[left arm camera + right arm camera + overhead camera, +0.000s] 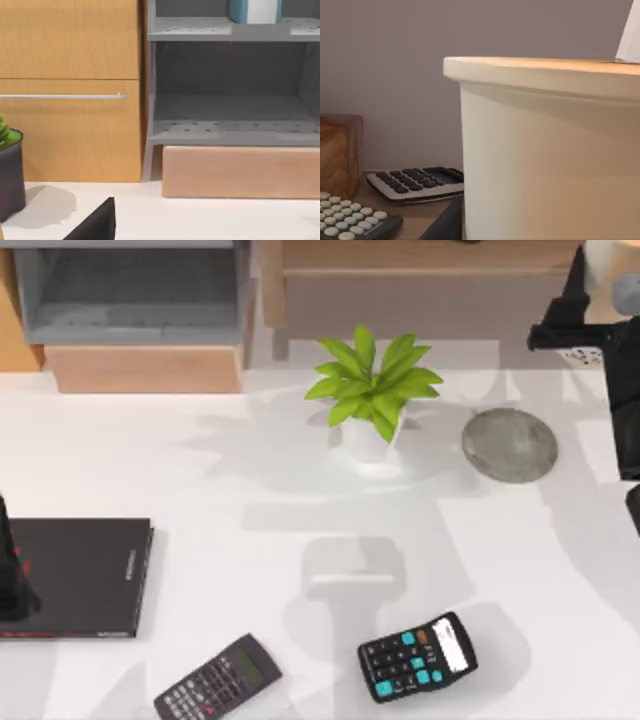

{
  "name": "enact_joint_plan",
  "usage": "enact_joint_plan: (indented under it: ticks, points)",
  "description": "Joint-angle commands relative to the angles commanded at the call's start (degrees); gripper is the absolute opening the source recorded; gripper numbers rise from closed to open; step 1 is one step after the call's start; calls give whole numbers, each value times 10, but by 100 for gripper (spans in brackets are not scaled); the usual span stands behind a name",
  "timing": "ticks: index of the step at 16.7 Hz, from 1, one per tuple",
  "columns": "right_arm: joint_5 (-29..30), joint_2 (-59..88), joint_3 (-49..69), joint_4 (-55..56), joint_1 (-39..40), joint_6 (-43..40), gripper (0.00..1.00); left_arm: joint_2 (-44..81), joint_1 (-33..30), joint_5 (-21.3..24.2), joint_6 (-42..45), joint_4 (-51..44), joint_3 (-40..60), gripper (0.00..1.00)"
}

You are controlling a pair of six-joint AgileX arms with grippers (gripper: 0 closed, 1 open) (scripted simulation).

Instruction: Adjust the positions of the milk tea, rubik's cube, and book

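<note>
Close before my right wrist camera: milk tea (pixel 545 150), pale beige cup, tan lid, white straw. Right gripper's grip: cannot tell. Teal book (pixel 254 11) stands on the grey shelf (pixel 230 30).

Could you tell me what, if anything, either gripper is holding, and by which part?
It cannot be told; the milk tea looms close before the right wrist camera.
</note>
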Motion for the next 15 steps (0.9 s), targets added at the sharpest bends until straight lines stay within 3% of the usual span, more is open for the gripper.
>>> enact_joint_plan:
  ticks: [5,15]
  points:
    - [44,90,-16,69,68,15,0,0,0,0,0,0,0,100]
    - [47,125,-10,95,69,16,0,0,0,0,0,0,0,100]
